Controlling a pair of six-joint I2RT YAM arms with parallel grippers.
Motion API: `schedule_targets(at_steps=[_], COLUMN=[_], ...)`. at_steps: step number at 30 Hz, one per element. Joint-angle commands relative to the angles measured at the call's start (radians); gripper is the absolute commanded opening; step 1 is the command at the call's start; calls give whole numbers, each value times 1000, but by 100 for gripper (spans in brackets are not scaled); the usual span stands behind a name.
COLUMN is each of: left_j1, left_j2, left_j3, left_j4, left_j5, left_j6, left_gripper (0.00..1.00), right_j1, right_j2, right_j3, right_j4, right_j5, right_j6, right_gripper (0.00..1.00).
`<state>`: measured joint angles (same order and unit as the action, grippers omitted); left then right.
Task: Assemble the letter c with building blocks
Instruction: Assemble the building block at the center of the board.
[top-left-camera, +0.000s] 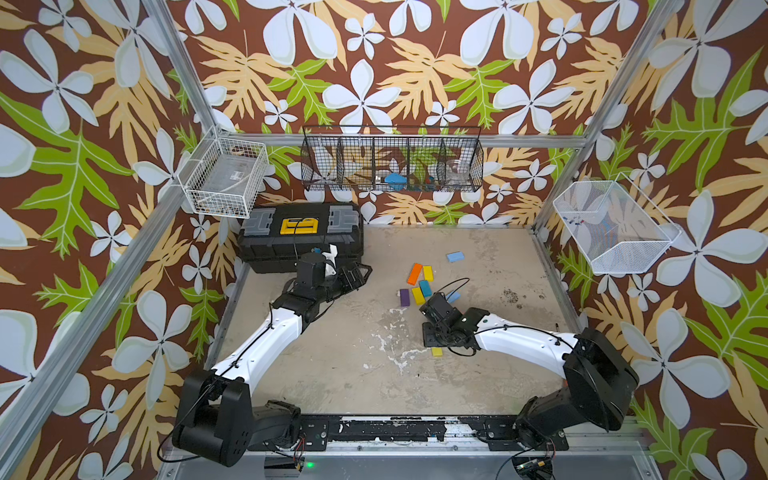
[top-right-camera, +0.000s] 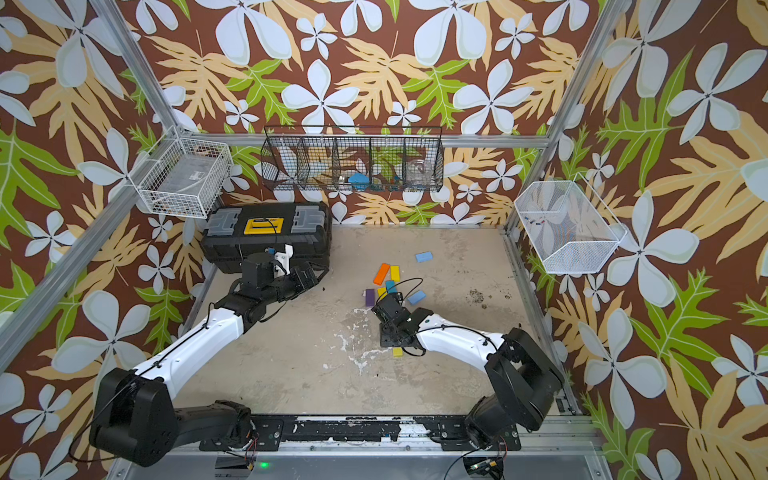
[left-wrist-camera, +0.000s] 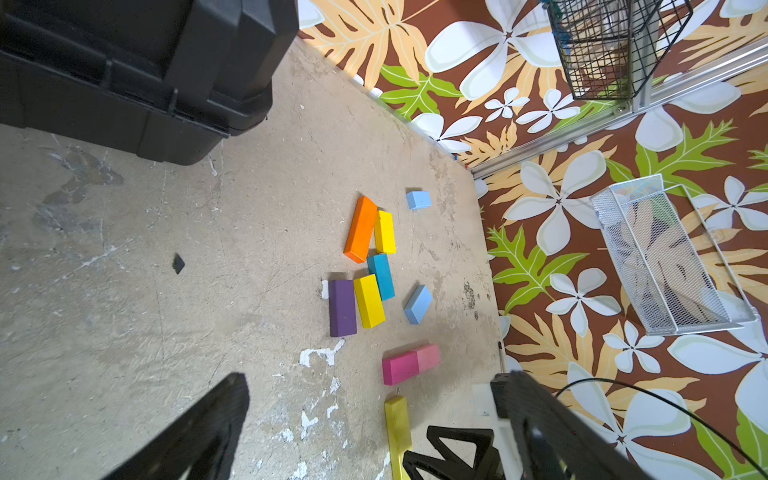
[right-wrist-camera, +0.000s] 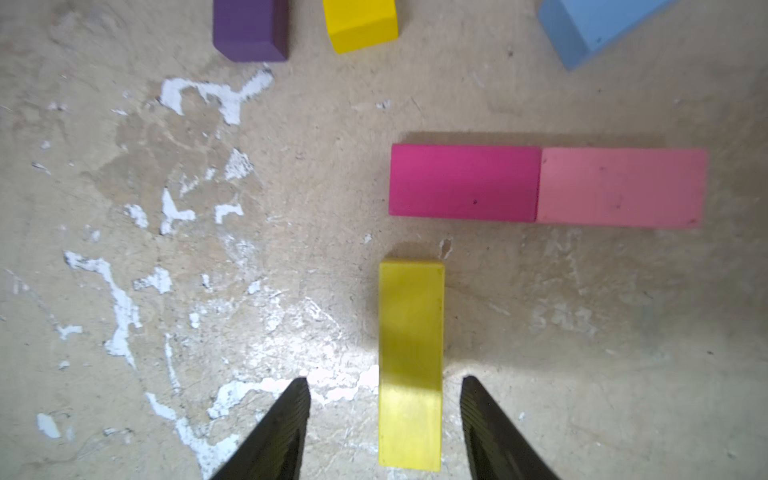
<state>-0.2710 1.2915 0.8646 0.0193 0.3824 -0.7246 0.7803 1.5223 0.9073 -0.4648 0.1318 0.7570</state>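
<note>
1. The table (top-left-camera: 332, 374) holds only a start on the C. Three blocks are placed and seven lie loose, so I judge the job under halfway.
2. The left gripper (top-left-camera: 355, 276) hangs at 10 o'clock beside the toolbox (top-left-camera: 299, 237), jaws spread wide and empty.
3. The right gripper (right-wrist-camera: 384, 381) sits low near centre. Its jaws are released and stand clear on either side of the lime-yellow block (right-wrist-camera: 410, 361).
4. The spares lie at 12 o'clock of the letter: orange block (left-wrist-camera: 360, 229), yellow block (left-wrist-camera: 385, 232), teal block (left-wrist-camera: 381, 276), second yellow block (left-wrist-camera: 369, 301), purple block (left-wrist-camera: 342, 307), near light blue block (left-wrist-camera: 418, 304) and far light blue block (left-wrist-camera: 418, 200).
5. The top bar is laid. The magenta block (right-wrist-camera: 463, 183) touches the pink block (right-wrist-camera: 621, 187), which sits at its 3 o'clock end.
6. The lime-yellow block lies flat at 6 o'clock of the magenta block's outer end, square to it with a slight gap. The rest of the spine and the bottom bar are yet to be built.
</note>
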Motion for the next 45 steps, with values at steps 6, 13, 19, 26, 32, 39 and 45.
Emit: schedule_targets(at_steps=[6,13,19,26,32,39,45], left_j1=[0,0,1,0,0,0,1], left_j2=[-6,-8,-6,-6,-5,-8,-8], left_j3=[5,11,14,14,13,10,8], left_j4=[2,-6,-7,-7,-7,-5,-4], left_j5=[4,0,-2,-3,-4,-6,-6], left_j6=[6,13,14,14,12,12,11], left_gripper=[100,100,100,100,100,100,100], right_j1=[1,2,1,-3,-17,-27,-32], right_j2=[44,82,93,95,100,101,105], right_j3=[-3,-39,-42,-36,-38,-33,-31], right_j4=[-18,13,24,27,34,35,37], right_j5=[26,20,18,20,14,14,14], right_j6=[-5,-8,-12,-15,-18,-24,-25], right_gripper=[63,60,49,39,35,34,34])
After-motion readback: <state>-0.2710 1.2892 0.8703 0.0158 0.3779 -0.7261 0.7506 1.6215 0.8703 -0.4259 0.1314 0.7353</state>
